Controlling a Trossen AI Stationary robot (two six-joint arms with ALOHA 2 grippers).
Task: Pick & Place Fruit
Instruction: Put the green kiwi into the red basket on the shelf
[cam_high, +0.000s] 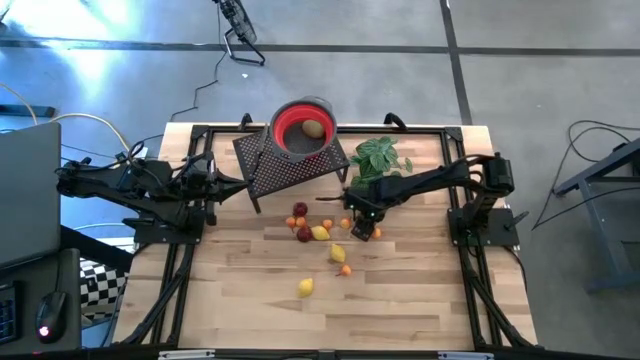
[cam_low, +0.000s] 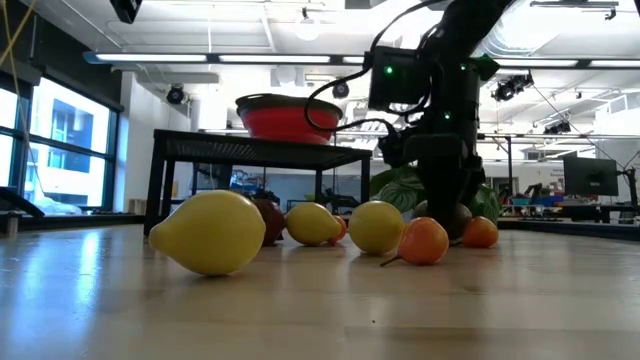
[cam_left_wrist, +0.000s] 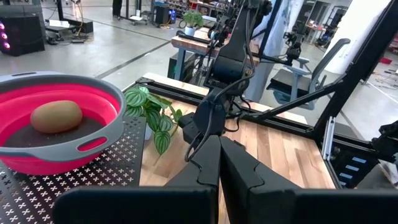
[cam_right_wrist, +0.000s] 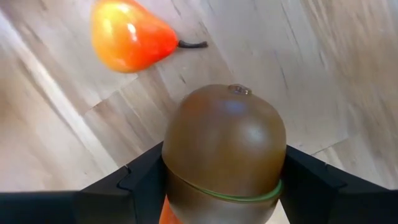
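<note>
My right gripper (cam_high: 362, 228) points down at mid-table, shut on a brown kiwi (cam_right_wrist: 224, 149). Small fruit lies around it on the wood: lemons (cam_high: 320, 233) (cam_high: 305, 287), dark red pieces (cam_high: 300, 210) and tiny orange balls (cam_high: 346, 270). An orange-red pear-like piece (cam_right_wrist: 130, 37) lies just beyond the kiwi. Another kiwi (cam_left_wrist: 56, 116) sits in the red collapsible bowl (cam_high: 290, 135) on a black perforated stand (cam_high: 290, 170). My left gripper (cam_left_wrist: 217, 155) is shut and held level above the table's left side, beside the stand. My right gripper pinches the kiwi between its two fingers, one on each side of its wide lower part (cam_right_wrist: 177, 180). The fingers come from above, pointing down. The kiwi stands upright, one end toward the table; I cannot tell whether it is clear of the wood.
A green leafy plant (cam_high: 380, 157) stands at the far side, right beside my right arm. The stand with the bowl takes up the far middle. Bare wood (cam_high: 400, 310) lies toward the near edge.
</note>
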